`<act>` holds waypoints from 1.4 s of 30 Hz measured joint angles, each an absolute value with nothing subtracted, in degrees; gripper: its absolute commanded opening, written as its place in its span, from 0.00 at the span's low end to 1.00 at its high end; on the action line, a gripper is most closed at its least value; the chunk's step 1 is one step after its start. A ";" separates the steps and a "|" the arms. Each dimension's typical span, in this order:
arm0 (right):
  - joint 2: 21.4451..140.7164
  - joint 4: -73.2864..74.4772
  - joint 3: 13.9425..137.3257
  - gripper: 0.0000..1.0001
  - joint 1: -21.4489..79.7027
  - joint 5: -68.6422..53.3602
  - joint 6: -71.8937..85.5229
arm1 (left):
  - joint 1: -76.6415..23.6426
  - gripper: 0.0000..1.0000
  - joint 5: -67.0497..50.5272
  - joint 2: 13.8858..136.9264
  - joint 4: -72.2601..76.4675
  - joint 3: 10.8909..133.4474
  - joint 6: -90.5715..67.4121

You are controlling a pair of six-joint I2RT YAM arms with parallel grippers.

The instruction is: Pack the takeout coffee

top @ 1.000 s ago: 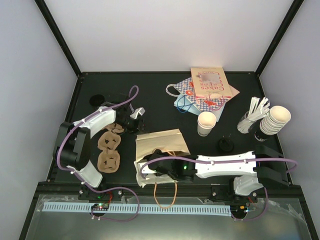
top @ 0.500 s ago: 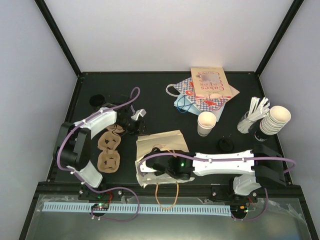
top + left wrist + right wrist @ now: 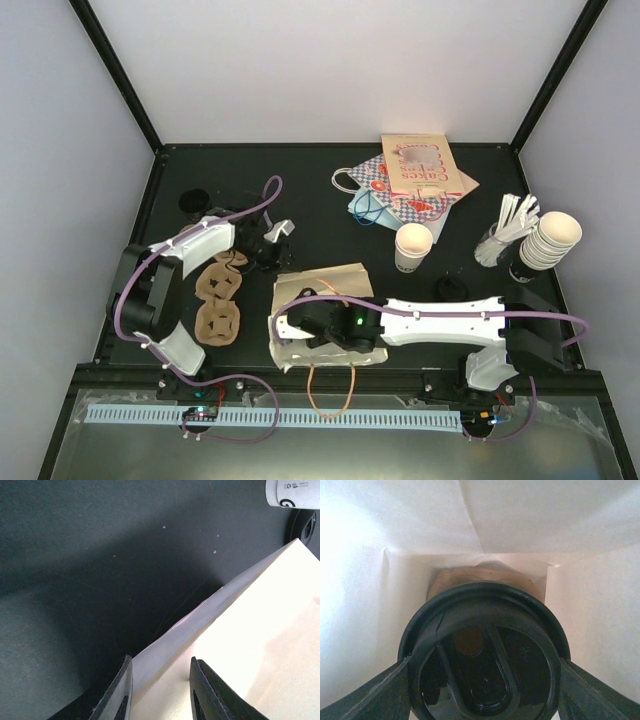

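One black table [image 3: 300, 170] carries everything. One tan paper bag [image 3: 320, 282] stands upright on it. The right arm [image 3: 440, 325] stretches across the bag's near half and hides that part.

The right claw [image 3: 480, 680] is inside the bag, with paper walls all around it. It is spread wide around the takeout coffee [image 3: 482, 645], and its two fingers [image 3: 370, 695] press the cup from either side. Only the cup's black lid shows; the cup body is hidden behind it.

The left claw [image 3: 160, 662] sits at the bag's far left corner. It is closed most of the way on the bag's edge, and paper fills the gap between its fingers.

Well beyond the right claw and off to its right lies a heap of printed bags [image 3: 415, 175]; they overlap, so their number is hard to tell. Three brown cup carriers [image 3: 219, 320] lie in a row to the left of the right claw, just on the near side of the left claw.

Well to the right of the right claw stands one stack of cups [image 3: 550, 240], too tightly nested to count. A bunch of white sticks [image 3: 515, 215] stands beside the stack. One single open cup [image 3: 413, 243] stands nearer the right claw. One loose black lid [image 3: 450, 290] lies between that cup and the right arm.

One thin orange loop [image 3: 330, 395] lies just on the near side of the right claw. One small dark round thing [image 3: 193, 201] sits beyond the left claw to its left, too dim to make out.
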State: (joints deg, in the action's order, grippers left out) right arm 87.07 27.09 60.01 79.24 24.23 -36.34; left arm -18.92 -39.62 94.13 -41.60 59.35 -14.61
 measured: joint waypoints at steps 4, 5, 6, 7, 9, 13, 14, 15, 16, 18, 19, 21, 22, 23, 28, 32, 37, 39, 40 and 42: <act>87.09 29.52 61.19 0.53 79.24 23.09 -35.33 | -19.79 0.34 -40.84 94.13 -41.71 59.07 -14.59; 87.09 30.11 61.47 0.53 79.22 22.74 -35.07 | -20.05 0.34 -41.04 94.13 -41.71 59.05 -14.59; 87.09 30.83 61.82 0.53 79.15 22.31 -34.70 | -20.34 0.34 -41.23 94.13 -41.74 59.02 -14.57; 87.09 31.62 62.24 0.53 79.02 21.80 -34.35 | -20.60 0.34 -41.50 94.13 -41.78 59.02 -14.57; 87.09 33.47 63.22 0.53 78.76 20.53 -33.54 | -21.15 0.34 -41.89 94.13 -41.89 59.02 -14.59; 87.09 36.77 64.69 0.53 78.24 18.06 -31.88 | -22.65 0.34 -43.75 94.13 -42.37 59.02 -14.59; 87.09 37.45 64.97 0.53 77.97 17.45 -31.44 | -23.18 0.34 -44.07 94.13 -42.52 59.02 -14.59; 87.05 38.19 65.25 0.53 77.69 16.82 -30.98 | -23.75 0.34 -44.36 94.13 -42.68 59.02 -14.59; 87.05 38.72 65.49 0.53 77.47 16.32 -30.70 | -24.18 0.35 -44.64 94.13 -42.74 59.02 -14.59; 87.05 39.75 65.91 0.53 76.99 15.27 -30.11 | -24.80 0.38 -45.10 94.13 -42.72 59.00 -14.63; 87.00 40.12 66.00 0.53 76.69 14.63 -29.85 | -24.86 0.41 -45.23 94.13 -42.68 58.98 -14.72; 86.87 40.60 66.11 0.53 75.94 13.45 -29.63 | -24.95 0.50 -45.32 94.13 -42.41 58.98 -15.20; 86.83 40.77 66.17 0.53 75.46 12.82 -29.63 | -24.95 0.54 -45.28 94.13 -42.22 58.98 -15.44; 86.83 41.12 66.43 0.53 74.72 11.86 -29.63 | -24.91 0.58 -45.25 94.11 -42.00 58.98 -15.75; 86.89 42.87 67.68 0.53 71.22 7.27 -29.78 | -23.35 0.70 -44.62 94.08 -41.45 60.80 -17.87; 87.74 44.66 69.34 0.53 67.79 3.22 -30.15 | -20.56 0.78 -43.13 93.73 -40.34 64.97 -18.79; 89.60 46.52 71.64 0.53 64.64 -0.54 -30.76 | -16.64 0.81 -41.01 89.86 -38.87 67.66 -19.97; 90.45 47.11 72.55 0.53 64.12 -1.43 -30.83 | -15.38 0.80 -40.25 87.70 -38.83 67.72 -20.16; 90.85 47.29 72.88 0.53 63.94 -1.65 -30.85 | -14.92 0.80 -39.90 86.78 -38.83 67.70 -20.21; 91.48 47.46 73.36 0.53 63.72 -2.00 -30.92 | -14.37 0.80 -39.00 84.79 -38.87 67.61 -20.18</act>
State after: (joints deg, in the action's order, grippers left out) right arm 91.48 47.46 73.36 63.72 -2.00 -30.92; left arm -14.37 -39.00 84.79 -38.87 67.61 -20.18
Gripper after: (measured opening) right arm 0.739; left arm 0.805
